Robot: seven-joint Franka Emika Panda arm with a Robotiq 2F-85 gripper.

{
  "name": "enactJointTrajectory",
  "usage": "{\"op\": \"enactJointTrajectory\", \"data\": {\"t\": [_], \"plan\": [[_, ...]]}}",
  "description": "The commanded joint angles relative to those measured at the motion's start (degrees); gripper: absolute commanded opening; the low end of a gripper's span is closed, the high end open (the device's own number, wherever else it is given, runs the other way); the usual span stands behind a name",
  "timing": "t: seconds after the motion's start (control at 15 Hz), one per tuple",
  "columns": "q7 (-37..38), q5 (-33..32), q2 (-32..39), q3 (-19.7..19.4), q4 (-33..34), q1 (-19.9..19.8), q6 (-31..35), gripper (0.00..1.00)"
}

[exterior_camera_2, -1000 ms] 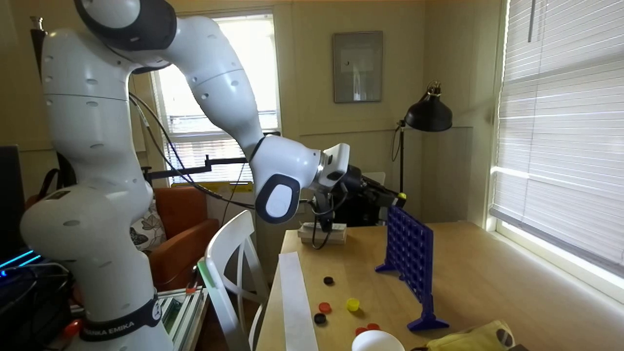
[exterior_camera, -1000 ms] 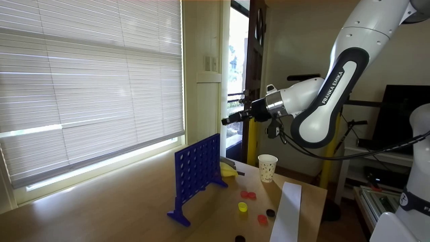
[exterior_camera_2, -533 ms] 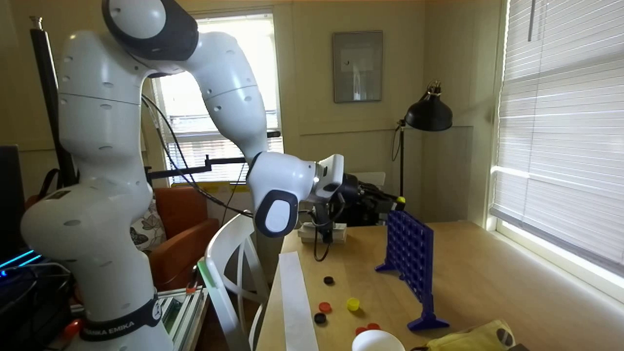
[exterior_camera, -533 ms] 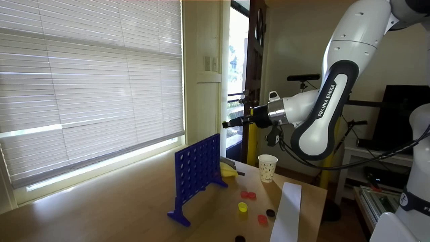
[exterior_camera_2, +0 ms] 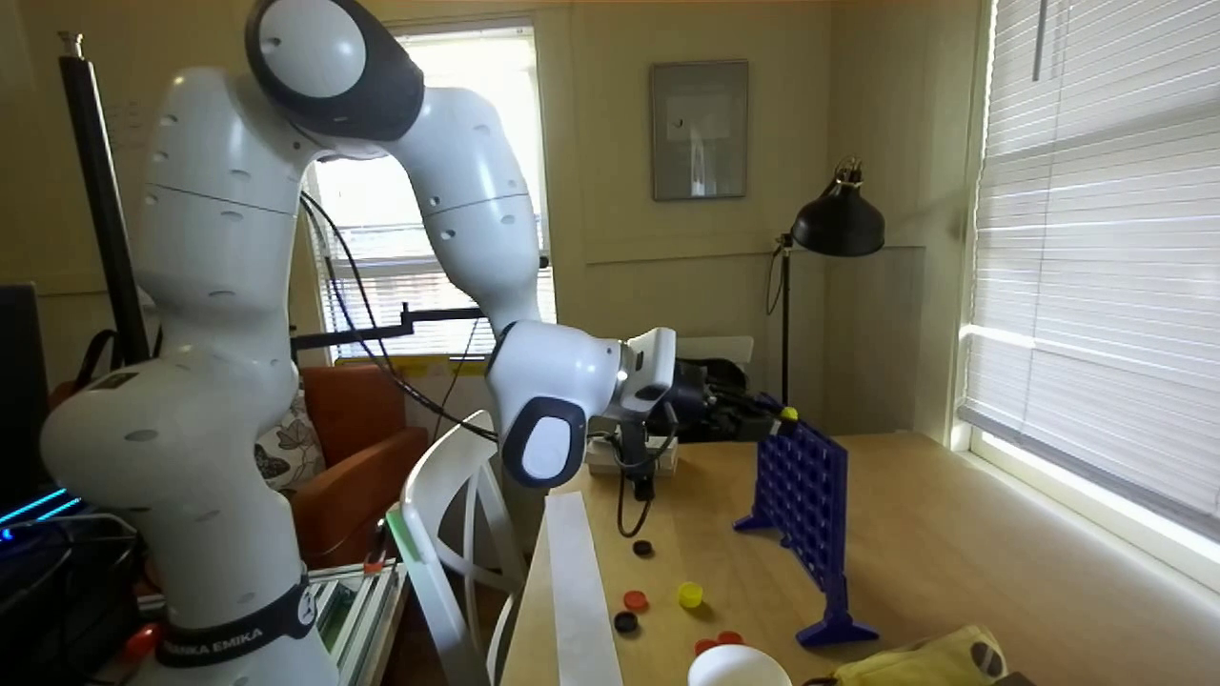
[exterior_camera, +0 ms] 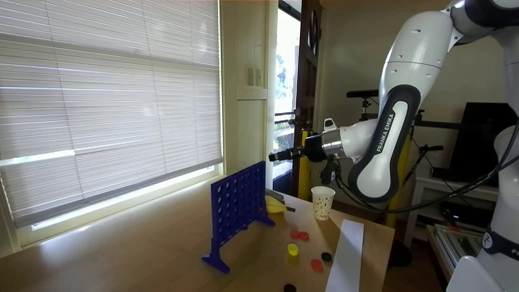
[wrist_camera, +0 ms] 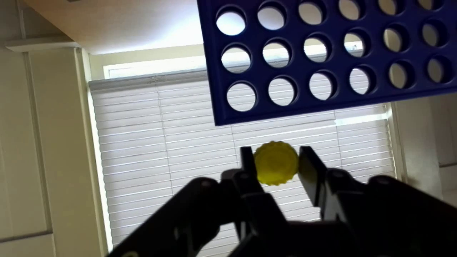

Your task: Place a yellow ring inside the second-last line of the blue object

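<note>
yellow scalloped plastic disc (wrist_camera: 276, 167) held near upright blue plastic grid board (wrist_camera: 339, 65)

the black two-finger gripper (wrist_camera: 277, 162) pinches the disc between its fingertips (wrist_camera: 247, 159), apart from the board, near its top edge. the board stands on a light wooden table (exterior_camera: 142, 251), a second yellow disc (exterior_camera: 292, 250) lying nearby.

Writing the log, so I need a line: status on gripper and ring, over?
Gripper closed on a yellow ring. Ring apart from blue board in the wrist view, not yet inserted. No obstacle seen between them there.
</note>
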Motion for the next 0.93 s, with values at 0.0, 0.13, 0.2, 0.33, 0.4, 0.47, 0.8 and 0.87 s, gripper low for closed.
{"op": "enactJointTrajectory", "data": {"t": [0.0,0.13,0.2,0.33,0.4,0.47,0.8,0.87], "plan": [[-0.1,-1.26,2.63,-0.74,2.51,0.06,1.84,0.11],[-0.32,-1.4,3.35,-0.88,3.63,-0.01,1.76,0.11],[-0.3,-1.42,3.68,-0.95,4.11,-0.04,1.75,0.11],[-0.38,-1.71,4.43,-1.05,5.17,-0.05,1.66,0.11],[-0.56,-1.83,4.79,-1.08,5.68,0.01,1.65,0.11],[-0.79,-1.82,5.18,-1.1,6.15,0.09,1.67,0.11],[-1.37,-2.91,6.6,-1.04,7.94,0.06,1.25,0.11],[-1.44,-3.09,6.83,-1.04,8.19,0.03,1.3,0.11]]}}
